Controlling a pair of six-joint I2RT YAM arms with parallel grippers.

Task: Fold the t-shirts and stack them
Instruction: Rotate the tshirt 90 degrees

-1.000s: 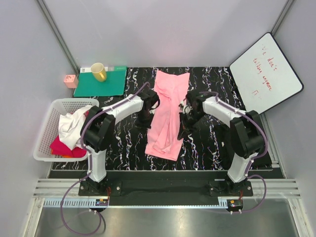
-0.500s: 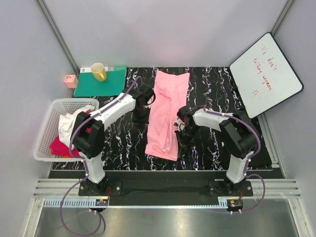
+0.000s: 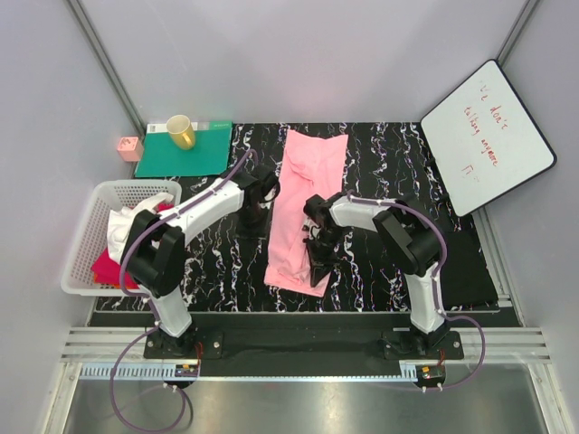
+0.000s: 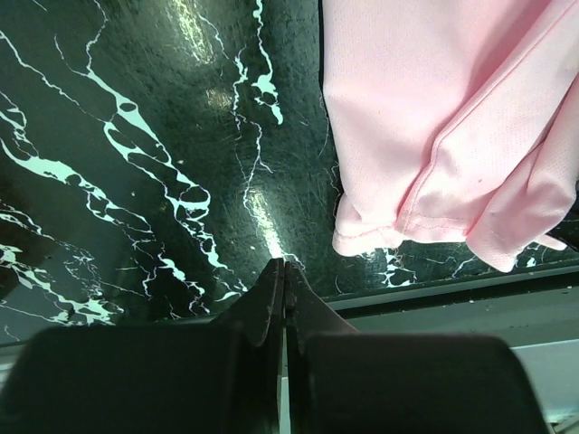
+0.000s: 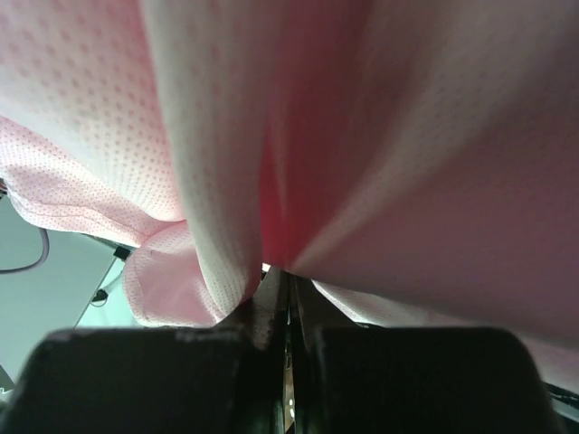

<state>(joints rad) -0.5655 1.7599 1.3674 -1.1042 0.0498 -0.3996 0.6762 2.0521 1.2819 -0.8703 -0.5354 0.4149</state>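
1. The black marbled table [image 3: 217, 262] fills the middle of the top view, with both arms reaching out over it.
2. The light pink t-shirt [image 3: 303, 194] lies as a long strip down the table's centre, between the two arms, its near end bunched.
3. A whiteboard [image 3: 488, 136] leans at the far right corner.
4. A white basket [image 3: 80, 244] stands at the left edge. It holds the white t-shirt [image 3: 127, 226] crumpled on top, and the magenta-red t-shirt [image 3: 109, 269] lower down at its near side.
5. A green mat [image 3: 181, 161] lies at the far left of the table.
6. The right gripper [image 5: 288, 276] is at the pink shirt's near right edge. Its jaws are pressed together, and folds of pink cloth run into them, so it seems to pinch the fabric.
7. The left gripper [image 4: 285, 267] is closed with nothing in it, over bare table just beside the pink shirt's hem.
8. A yellow cup [image 3: 181, 132] stands on the mat.
9. A small pink box [image 3: 129, 147] sits just left of the mat.
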